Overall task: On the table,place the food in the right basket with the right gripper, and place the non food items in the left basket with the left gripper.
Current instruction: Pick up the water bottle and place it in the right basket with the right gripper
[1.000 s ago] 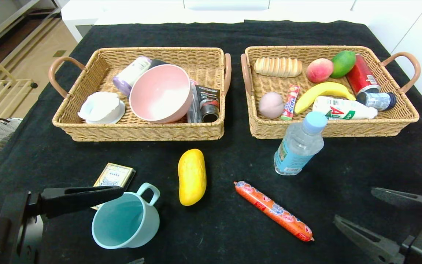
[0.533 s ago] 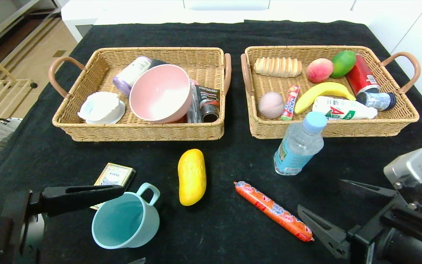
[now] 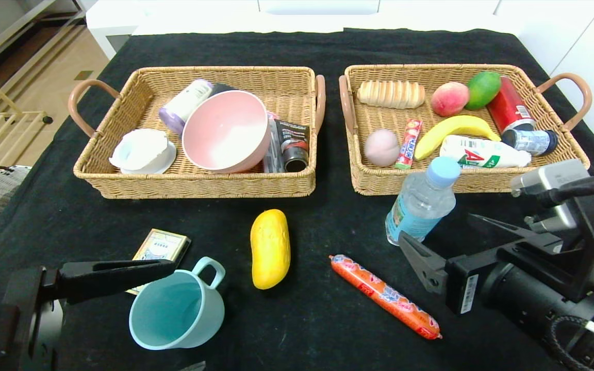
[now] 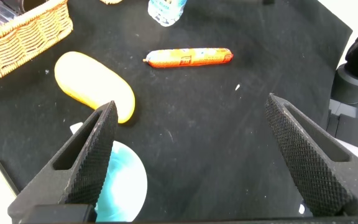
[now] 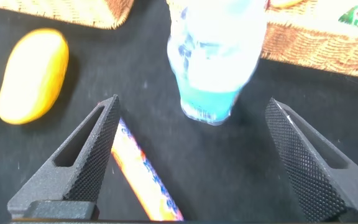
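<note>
The right gripper (image 3: 444, 232) has its two fingers (image 5: 82, 158) spread wide, and they hold nothing and touch nothing. The water bottle (image 3: 422, 202) stands on the table (image 3: 328, 319) just past the fingertips, in line with the gap between them, and right in front of the right basket (image 3: 464, 180). The sausage (image 3: 384, 296) lies beside one finger, a little to the robot's left of it, and the yellow fruit (image 3: 270, 248) lies farther out on that same side. The left gripper (image 4: 191, 155) also has its fingers (image 4: 86, 158) spread wide and holds nothing. The mug (image 3: 178, 309) sits under one of these fingers, and I cannot tell if that finger touches it. The small card box (image 3: 161, 248) lies on the outer side of that finger, in front of the left basket (image 3: 194, 183). The head view shows both baskets full of things, with a pink bowl (image 3: 226, 131) in the left one. The right wrist view shows the bottle (image 5: 216, 56) big and close between the fingers, with the sausage (image 5: 143, 180) low by one finger. The left wrist view shows the fruit (image 4: 95, 86) and the sausage (image 4: 188, 58) out past the fingertips, and only a bit of the mug (image 4: 123, 186).
</note>
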`<action>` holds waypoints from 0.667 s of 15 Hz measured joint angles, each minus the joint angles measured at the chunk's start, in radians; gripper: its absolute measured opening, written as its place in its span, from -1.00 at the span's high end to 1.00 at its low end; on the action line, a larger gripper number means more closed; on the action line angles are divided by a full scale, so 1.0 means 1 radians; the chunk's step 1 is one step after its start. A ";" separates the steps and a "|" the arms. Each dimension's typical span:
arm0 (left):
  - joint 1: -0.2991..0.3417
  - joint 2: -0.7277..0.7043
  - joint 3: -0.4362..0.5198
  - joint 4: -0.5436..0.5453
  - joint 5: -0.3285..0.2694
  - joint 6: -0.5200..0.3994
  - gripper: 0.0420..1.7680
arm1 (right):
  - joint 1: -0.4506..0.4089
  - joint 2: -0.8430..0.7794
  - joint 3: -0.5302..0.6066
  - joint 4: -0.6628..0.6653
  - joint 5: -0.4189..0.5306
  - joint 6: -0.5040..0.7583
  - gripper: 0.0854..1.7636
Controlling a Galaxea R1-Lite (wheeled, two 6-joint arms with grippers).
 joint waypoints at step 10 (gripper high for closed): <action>0.000 0.001 0.001 0.001 0.000 0.000 -0.94 | -0.020 0.143 -0.083 -0.134 -0.132 0.002 -0.93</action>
